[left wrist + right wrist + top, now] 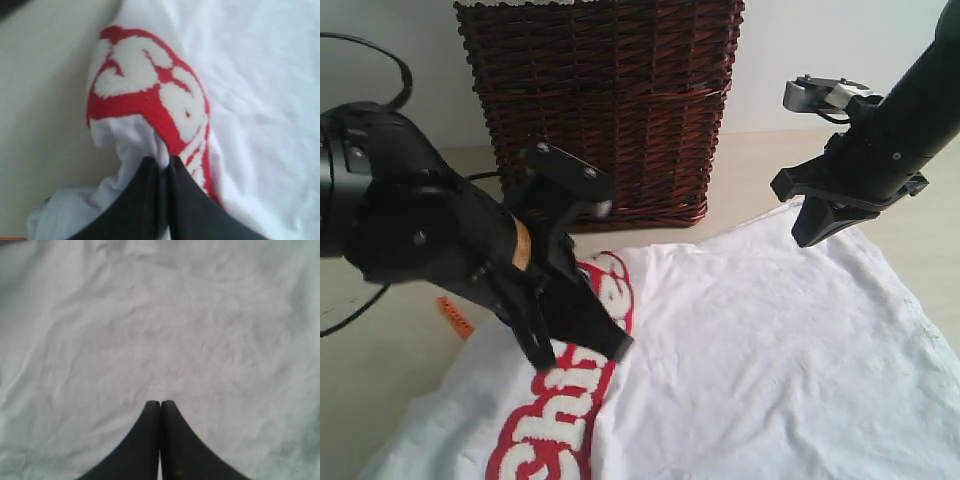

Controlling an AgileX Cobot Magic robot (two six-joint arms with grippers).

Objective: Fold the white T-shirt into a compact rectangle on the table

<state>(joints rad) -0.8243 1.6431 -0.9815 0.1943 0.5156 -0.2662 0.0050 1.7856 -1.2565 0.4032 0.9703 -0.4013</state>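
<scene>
left wrist view: left gripper (165, 161) pinched shut on bunched fold of large white cotton t-shirt (260, 100), lying on pale beige table (45, 100). right gripper (160, 405) closed, empty, over cloth. soft, light, limp; we judge edges, corners best hold.

Looks like a robotics lab bench, not a home: bare pale wall (800, 40), plain beige table (750, 170), lone wicker basket (600, 110), loose black cable (405, 70)

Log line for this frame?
left gripper: shut on white cotton T-shirt at red lettering | right gripper: shut, empty, over shirt | shirt on pale beige table | dark wicker basket behind
</scene>
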